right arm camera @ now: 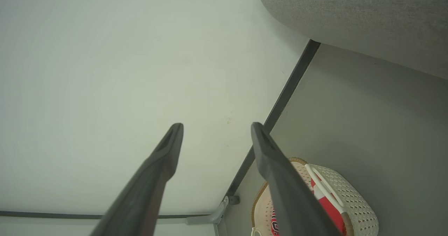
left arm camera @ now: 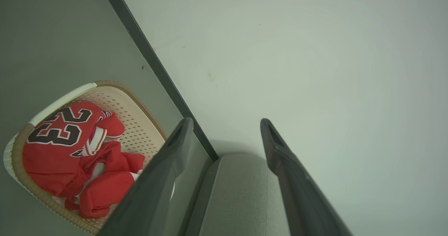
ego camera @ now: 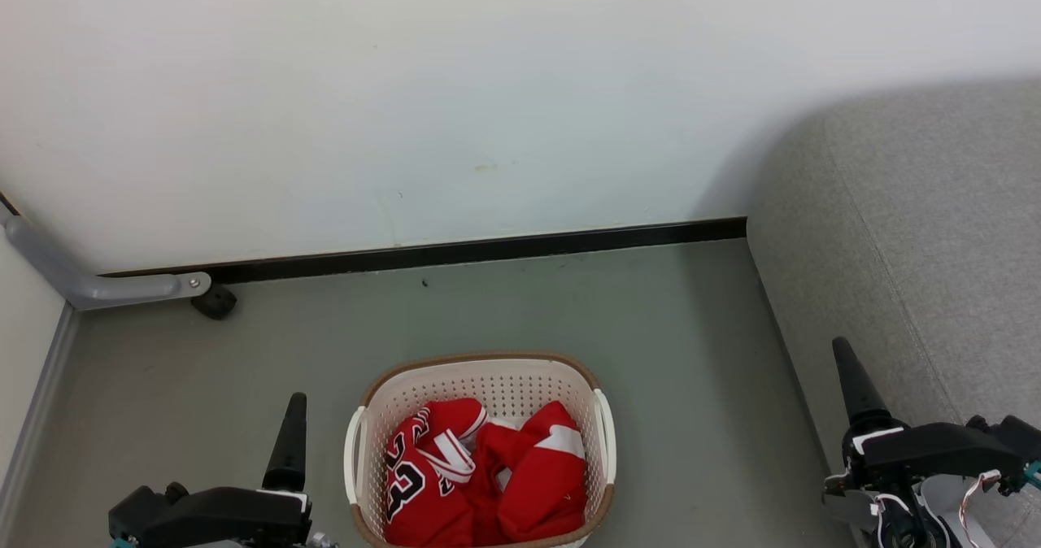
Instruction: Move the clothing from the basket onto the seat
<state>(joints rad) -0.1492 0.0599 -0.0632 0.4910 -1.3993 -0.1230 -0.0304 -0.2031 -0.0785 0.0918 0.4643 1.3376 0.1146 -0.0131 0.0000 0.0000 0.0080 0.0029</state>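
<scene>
On the grey floor (ego camera: pixel 691 353), close to the white wall (ego camera: pixel 488 84) and its dark baseboard (ego camera: pixel 488 249), stood the cream perforated basket (ego camera: pixel 504 385) with its brown rim and white side handles. It held all the clothing: the red jersey (ego camera: pixel 415 483) lay crumpled in its left half with the black-and-white "23" facing up, and the red shorts (ego camera: pixel 537 475) with a white panel were bunched in the right half, touching the jersey. The light-grey seat (ego camera: pixel 935 231) rose at the right, apart from the basket with bare floor between them, and nothing red lay on it. The left end effector (left arm camera: pixel 226 121) hung just to the left of the basket, its two dark fingers spread well apart and holding nothing. The right end effector (right arm camera: pixel 216 124) hung by the seat's front edge, likewise spread and empty. A grey metal leg (ego camera: pixel 98 288) with a black caster (ego camera: pixel 215 300) sat by the baseboard at the far left.
</scene>
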